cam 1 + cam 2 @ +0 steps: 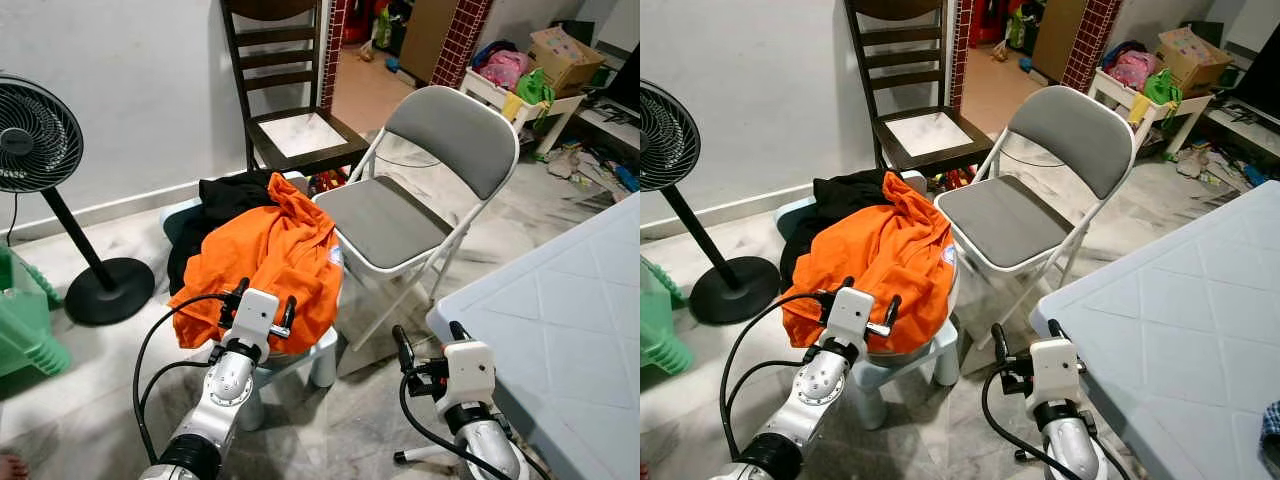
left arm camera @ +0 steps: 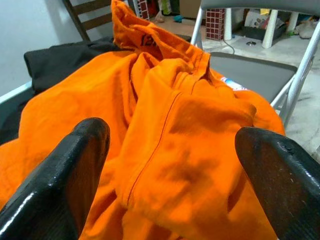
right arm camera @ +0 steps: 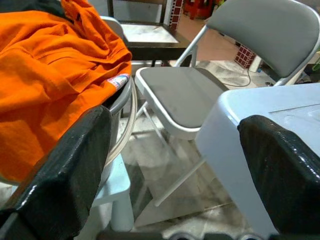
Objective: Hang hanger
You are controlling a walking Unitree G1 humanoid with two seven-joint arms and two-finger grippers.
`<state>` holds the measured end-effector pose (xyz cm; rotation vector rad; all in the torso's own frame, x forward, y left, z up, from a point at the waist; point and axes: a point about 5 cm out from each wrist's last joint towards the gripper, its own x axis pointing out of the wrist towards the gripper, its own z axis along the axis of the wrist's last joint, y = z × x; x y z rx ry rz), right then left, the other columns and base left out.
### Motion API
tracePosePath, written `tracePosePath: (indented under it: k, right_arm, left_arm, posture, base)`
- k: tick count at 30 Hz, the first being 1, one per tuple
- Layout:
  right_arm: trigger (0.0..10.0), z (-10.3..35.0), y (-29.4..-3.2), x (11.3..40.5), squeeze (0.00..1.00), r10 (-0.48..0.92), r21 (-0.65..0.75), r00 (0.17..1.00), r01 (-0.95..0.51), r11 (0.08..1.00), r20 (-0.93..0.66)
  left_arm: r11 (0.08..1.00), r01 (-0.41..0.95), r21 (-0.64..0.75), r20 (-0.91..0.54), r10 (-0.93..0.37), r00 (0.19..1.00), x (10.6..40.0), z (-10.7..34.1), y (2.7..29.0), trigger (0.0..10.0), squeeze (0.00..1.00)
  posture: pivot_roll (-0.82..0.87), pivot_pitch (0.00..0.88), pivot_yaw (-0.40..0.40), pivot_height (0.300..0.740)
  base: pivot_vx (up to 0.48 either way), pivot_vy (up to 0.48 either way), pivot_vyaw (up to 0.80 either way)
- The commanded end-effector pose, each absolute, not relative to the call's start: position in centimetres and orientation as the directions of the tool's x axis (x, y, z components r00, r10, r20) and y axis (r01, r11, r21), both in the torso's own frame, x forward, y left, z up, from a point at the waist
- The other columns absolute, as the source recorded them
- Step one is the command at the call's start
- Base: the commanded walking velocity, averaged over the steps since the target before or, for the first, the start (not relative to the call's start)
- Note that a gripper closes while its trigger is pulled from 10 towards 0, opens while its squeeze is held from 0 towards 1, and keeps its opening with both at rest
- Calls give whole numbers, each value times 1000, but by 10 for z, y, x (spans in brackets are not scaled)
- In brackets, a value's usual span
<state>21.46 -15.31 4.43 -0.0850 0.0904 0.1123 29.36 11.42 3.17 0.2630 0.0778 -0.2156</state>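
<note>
Reaching for the laundry pile, no hanger found

My left gripper hovers at the near edge of the orange garment, jaws wide, empty; right gripper, also open and empty, is by the white table's edge. I'd lift cloth gently, hunting the hanger.

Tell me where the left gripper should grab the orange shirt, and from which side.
Pinch the raised fold along the seam of the orange shirt, straight ahead of the open left gripper. Come in from the robot's side, slightly above: the cloth lies bunched in a heap there, giving a ridge to close on.
</note>
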Motion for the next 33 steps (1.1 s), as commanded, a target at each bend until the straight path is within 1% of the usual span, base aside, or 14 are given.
tracePosePath:
  k: [1, 16, 22, 28, 30, 33]
  right_arm:
    - [10000, 41, -156, 213, 0, 94, -83, 989, -104, 991, -116]
    - [10000, 41, -156, 212, 0, 91, -81, 989, -101, 992, -117]
    - [10000, 44, -154, 214, 0, 98, -88, 989, -108, 990, -110]
    - [10000, 44, -153, 214, 0, 105, -94, 988, -116, 989, -111]
    - [10000, 44, -153, 214, 0, 105, -92, 988, -116, 989, -111]
    - [10000, 46, -154, 215, 0, 103, -89, 989, -112, 990, -107]
  left_arm:
    - [938, 236, 254, -121, -211, 970, 293, 30, 114, 10000, 0]
    - [937, 238, 255, -134, -209, 969, 293, 29, 113, 10000, 0]
    - [928, 289, 236, -137, -262, 955, 292, 30, 110, 10000, 0]
    - [930, 306, 205, -153, -278, 948, 291, 28, 112, 10000, 0]
    - [919, 335, 208, -154, -308, 939, 290, 29, 111, 10000, 0]
    - [913, 354, 203, -154, -327, 932, 290, 29, 110, 10000, 0]
  posture:
    - [14, 102, -114, 740]
    - [12, 105, -113, 740]
    - [10, 105, -115, 740]
    - [11, 106, -116, 740]
    - [11, 106, -118, 740]
    - [8, 105, -116, 740]
  base:
    - [0, 439, 0]
    - [0, 451, 0]
    - [0, 0, 0]
    - [0, 0, 0]
    - [0, 0, 0]
    - [259, 0, 0]
